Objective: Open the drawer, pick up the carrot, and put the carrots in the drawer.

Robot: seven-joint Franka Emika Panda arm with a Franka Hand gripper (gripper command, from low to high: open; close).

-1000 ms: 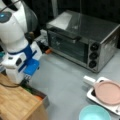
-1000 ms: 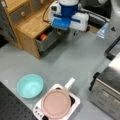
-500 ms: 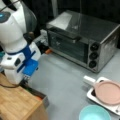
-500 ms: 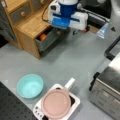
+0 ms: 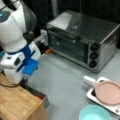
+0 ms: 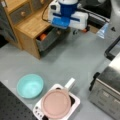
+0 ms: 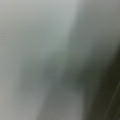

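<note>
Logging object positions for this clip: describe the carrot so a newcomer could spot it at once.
Find the wooden cabinet at a front view's upper left, then its open grey drawer. The carrot is the small orange piece inside it, the only bright orange thing there.

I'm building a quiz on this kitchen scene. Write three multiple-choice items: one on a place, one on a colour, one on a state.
1. Where is the carrot?
A in the bowl
B in the drawer
C on the plate

2. What colour is the bowl?
A teal
B red
C black

3. The drawer is:
A shut
B removed
C open

Key: B, an orange carrot lies inside the drawer; A, the bowl is teal; C, the drawer sticks out of the cabinet, under the claw.
</note>
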